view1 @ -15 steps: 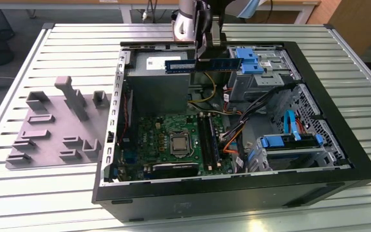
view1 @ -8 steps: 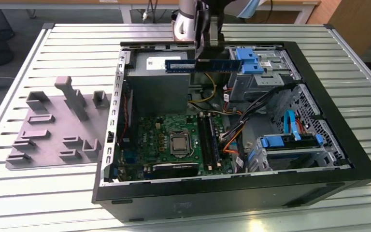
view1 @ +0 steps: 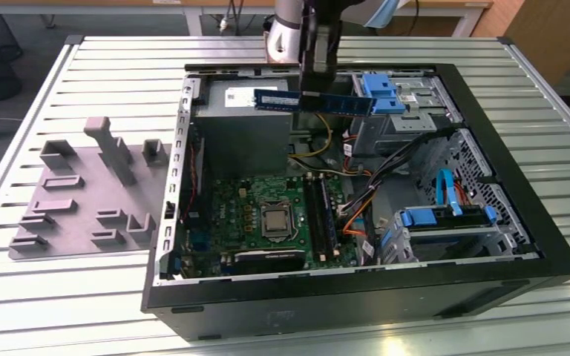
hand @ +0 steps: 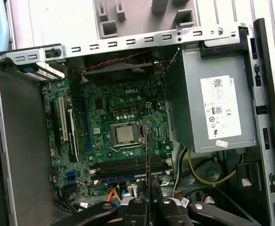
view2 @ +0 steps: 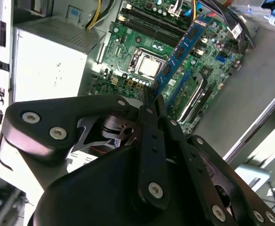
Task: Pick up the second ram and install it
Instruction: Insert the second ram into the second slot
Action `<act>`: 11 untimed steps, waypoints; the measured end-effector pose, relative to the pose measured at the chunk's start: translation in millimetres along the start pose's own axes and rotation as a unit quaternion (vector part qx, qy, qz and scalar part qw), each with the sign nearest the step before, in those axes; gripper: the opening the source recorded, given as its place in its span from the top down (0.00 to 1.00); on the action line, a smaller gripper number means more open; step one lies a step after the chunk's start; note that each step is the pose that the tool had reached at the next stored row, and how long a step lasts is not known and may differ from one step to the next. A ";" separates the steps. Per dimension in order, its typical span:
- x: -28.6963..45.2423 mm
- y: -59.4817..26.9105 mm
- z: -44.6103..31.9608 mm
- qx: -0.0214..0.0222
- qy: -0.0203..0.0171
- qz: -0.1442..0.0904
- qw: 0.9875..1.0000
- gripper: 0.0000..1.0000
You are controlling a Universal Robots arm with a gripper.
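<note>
Exterior view, left to right. The grey fixture blocks point(view1: 87, 193) sat outside the case, well apart from your pincer. The power supply point(view1: 240, 137) was below the pincer and just to one side.

Your pincer point(view1: 317, 95) was clenched on the second ram point(view1: 280, 99), gripping near mid-length. You had the stick level, on edge, up above the open case, with both ends poking out past the fingers.

The black memory slots point(view1: 317, 211) lay well below the pincer, apart from the stick.

Key relation: the stick's long axis ran across the exterior view, while the slots ran away from that camera, so roughly square to each other. The first wrist view agreed: ram point(hand: 147, 150) edge-on out of the pincer point(hand: 148, 200), crossing the slots point(hand: 128, 165).

My read: the stick was carried but not yet seated, and its axis was not lined up with the slots.
</note>
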State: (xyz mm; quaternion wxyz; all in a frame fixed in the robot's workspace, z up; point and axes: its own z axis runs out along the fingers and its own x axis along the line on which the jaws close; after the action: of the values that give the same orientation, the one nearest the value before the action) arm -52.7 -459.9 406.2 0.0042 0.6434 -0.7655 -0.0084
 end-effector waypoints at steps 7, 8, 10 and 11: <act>0.0 0.0 0.7 0.001 0.002 0.046 0.999 0.86; 0.0 0.0 0.8 0.001 0.003 0.053 0.999 0.86; 0.0 0.0 0.8 0.001 0.003 0.062 0.998 0.86; 0.0 0.0 0.9 0.001 0.003 0.064 0.998 0.86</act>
State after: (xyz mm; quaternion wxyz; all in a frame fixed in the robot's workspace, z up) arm -52.8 -459.9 405.3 0.0064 0.5928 -0.8053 -0.0054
